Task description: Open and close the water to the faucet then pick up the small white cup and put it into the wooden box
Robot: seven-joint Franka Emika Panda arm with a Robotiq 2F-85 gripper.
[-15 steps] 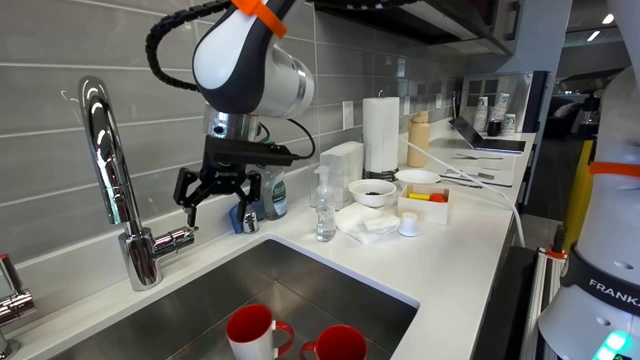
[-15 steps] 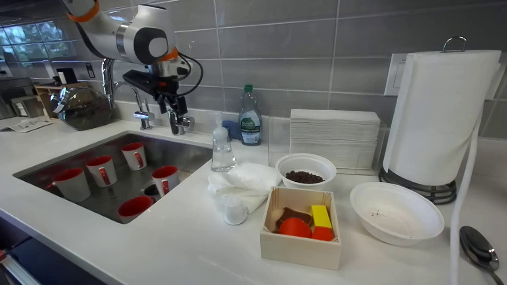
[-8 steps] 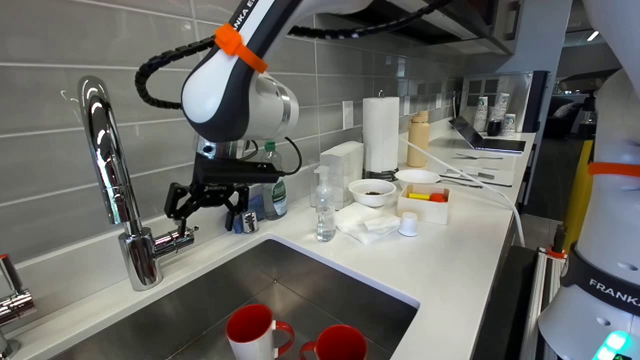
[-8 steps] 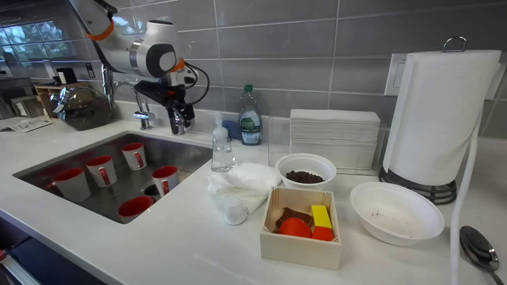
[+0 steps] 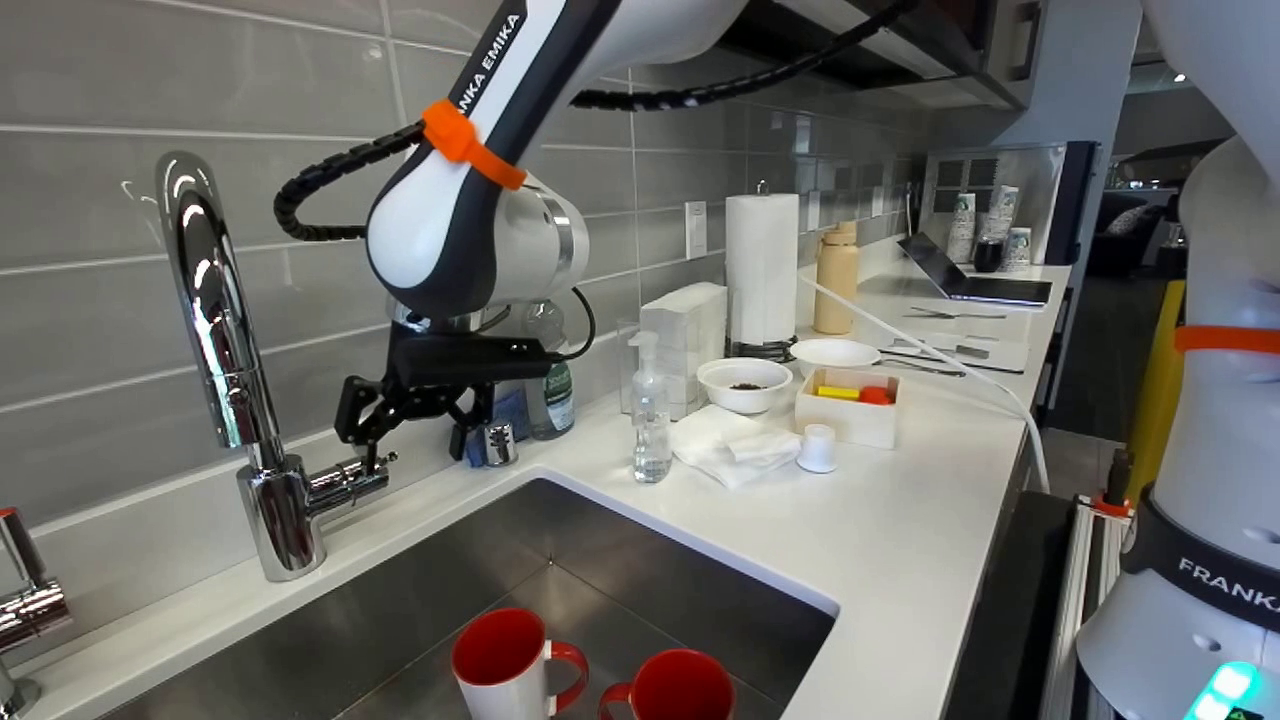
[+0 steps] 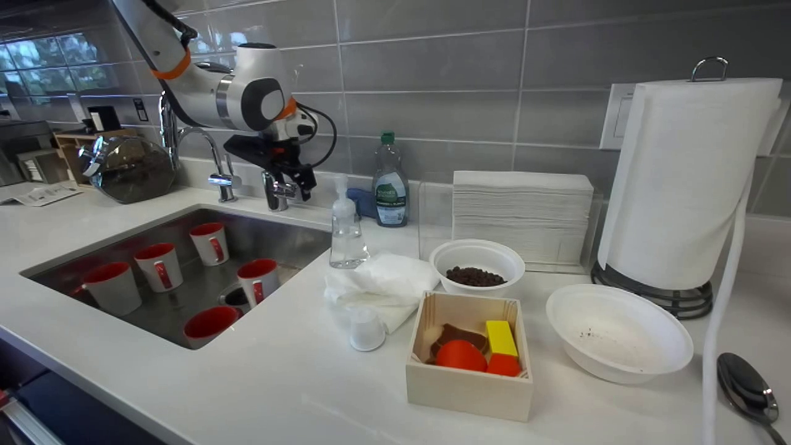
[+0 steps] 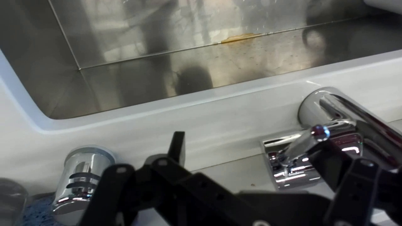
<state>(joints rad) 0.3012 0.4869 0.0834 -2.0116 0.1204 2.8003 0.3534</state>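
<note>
Faucet [image 5: 238, 390] beside the sink edge [image 5: 420, 549], tool [image 5: 414, 458] spread, wide gap between, one fingertip [image 7: 333, 163] just beside the lever [image 7: 302, 146].

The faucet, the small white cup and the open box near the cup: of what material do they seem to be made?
Faucet: polished metal, probably chrome-plated, since it shows sharp mirror-like highlights.
Small white cup: smooth, plain white, perhaps plastic; ceramic cannot be excluded by look alone.
Open box: likely bare wood, with pale beige walls and a matt, seemingly unpainted finish.
</note>
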